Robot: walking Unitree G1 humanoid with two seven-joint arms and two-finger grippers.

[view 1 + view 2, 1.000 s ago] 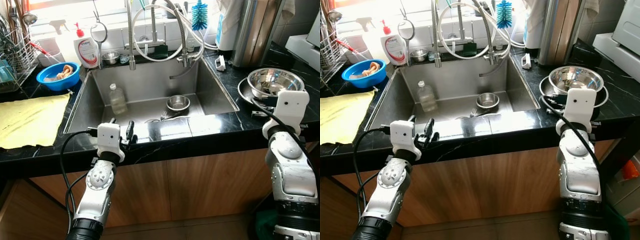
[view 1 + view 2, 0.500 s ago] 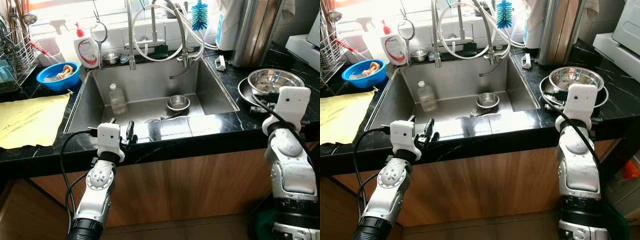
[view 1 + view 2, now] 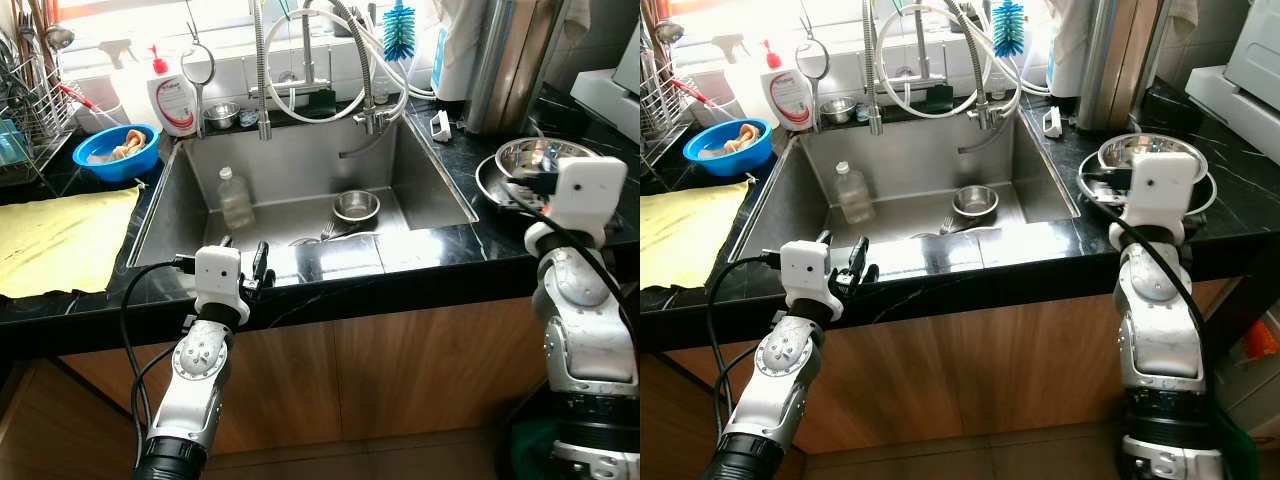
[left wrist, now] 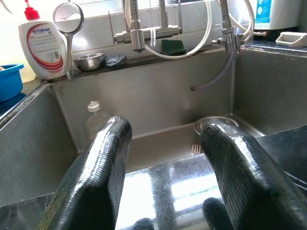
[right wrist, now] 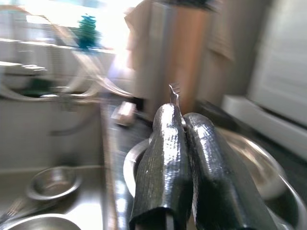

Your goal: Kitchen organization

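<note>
My right gripper (image 5: pixel 184 122) is shut on a thin metal fork (image 5: pixel 173 91); its tines stick out past the fingertips. It hovers over the rim of the stacked steel bowls (image 3: pixel 545 155) on the right counter. My left gripper (image 4: pixel 165 129) is open and holds nothing, low at the front rim of the sink (image 3: pixel 300 262). In the sink lie a small steel bowl (image 3: pixel 356 206), a clear plastic bottle (image 3: pixel 235 198) and some cutlery (image 3: pixel 325 232).
A yellow cloth (image 3: pixel 60 235) covers the left counter, with a blue bowl (image 3: pixel 115 150) and a dish rack (image 3: pixel 25 110) behind it. A soap bottle (image 3: pixel 172 95), faucet hoses (image 3: pixel 330 70) and a blue brush (image 3: pixel 398 30) line the back ledge.
My right wrist has lifted slightly with the fork, above the steel bowls. The left arm has not moved.
</note>
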